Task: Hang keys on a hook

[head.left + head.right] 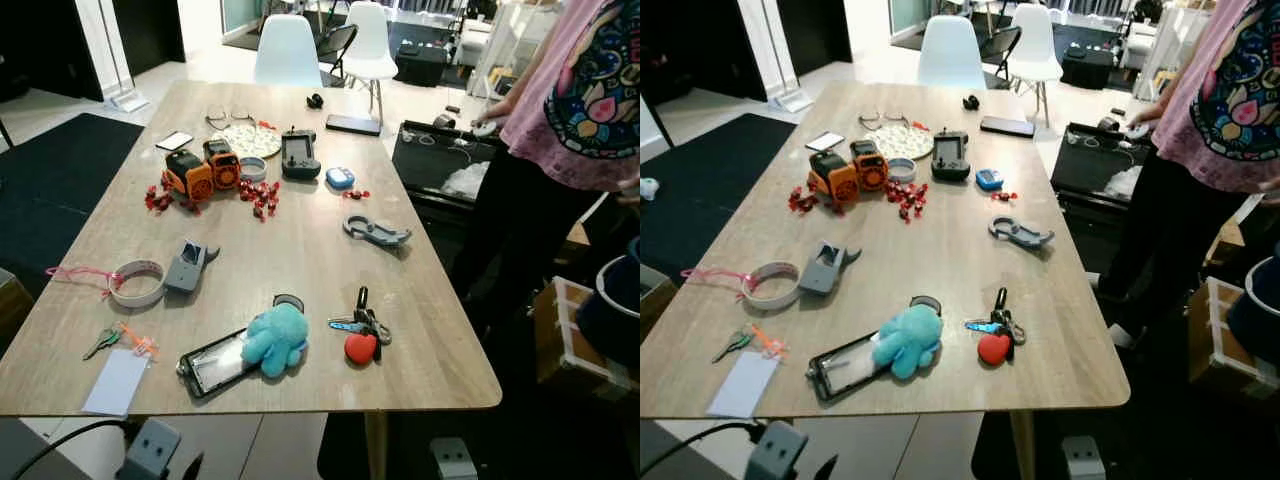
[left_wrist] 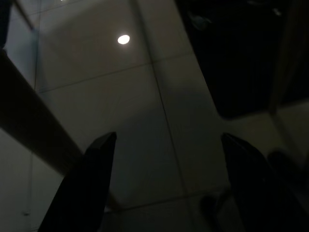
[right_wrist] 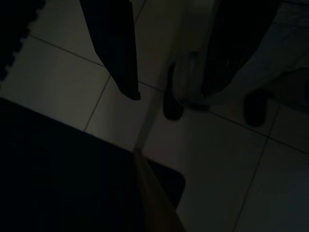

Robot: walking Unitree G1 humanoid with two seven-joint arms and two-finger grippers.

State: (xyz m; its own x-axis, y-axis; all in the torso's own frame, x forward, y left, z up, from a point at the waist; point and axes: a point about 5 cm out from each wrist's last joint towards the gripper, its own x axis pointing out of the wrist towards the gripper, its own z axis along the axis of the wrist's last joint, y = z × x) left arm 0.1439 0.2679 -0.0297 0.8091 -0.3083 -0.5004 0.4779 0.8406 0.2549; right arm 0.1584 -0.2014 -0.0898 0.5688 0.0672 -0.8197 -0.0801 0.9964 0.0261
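Left gripper [image 2: 166,188] hangs spread apart; the right gripper's [image 3: 169,72] state cannot be told. Keys [image 1: 362,322], at 5 o'clock on the table [image 1: 300,240], look light and floppy; pinching the ring seems best.

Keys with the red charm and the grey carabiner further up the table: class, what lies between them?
Bare wood: the left eye view shows nothing between the keys and the grey carabiner.

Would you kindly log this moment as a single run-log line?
stage: approach | key bunch with red fob: on table near edge | left gripper: open, moving | right gripper: open, idle
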